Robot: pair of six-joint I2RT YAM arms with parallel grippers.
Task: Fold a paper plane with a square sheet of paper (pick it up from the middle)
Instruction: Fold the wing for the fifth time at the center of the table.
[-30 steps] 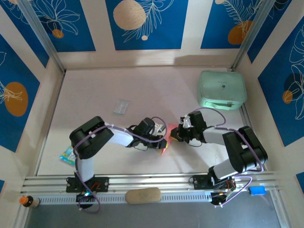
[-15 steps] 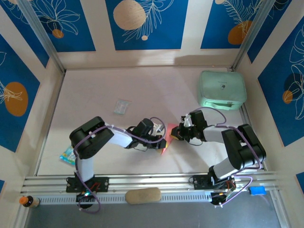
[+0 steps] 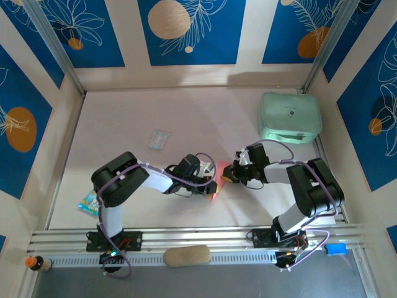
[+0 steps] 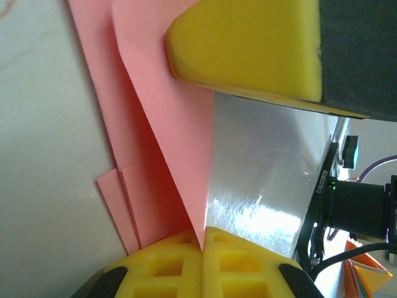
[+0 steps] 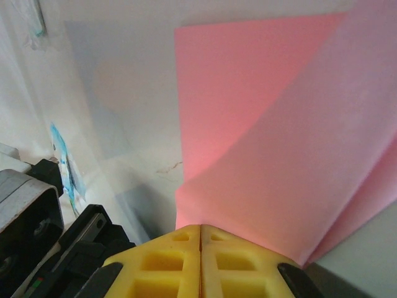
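Paper is lying mid-table toward the near edge in the top view: the square sheet of paper (image 3: 221, 168), partly folded, is sitting on the table (image 3: 124, 124) between the left gripper (image 3: 209, 185) and the right gripper (image 3: 226, 178), which are meeting over it. In the left wrist view, the left gripper is pinching fully closed on a thin pink edge. In the right wrist view, the right gripper is clamping a lifted flap. The sheet is looking light, limp and easily creased, so gripping at folded edges seems safest.
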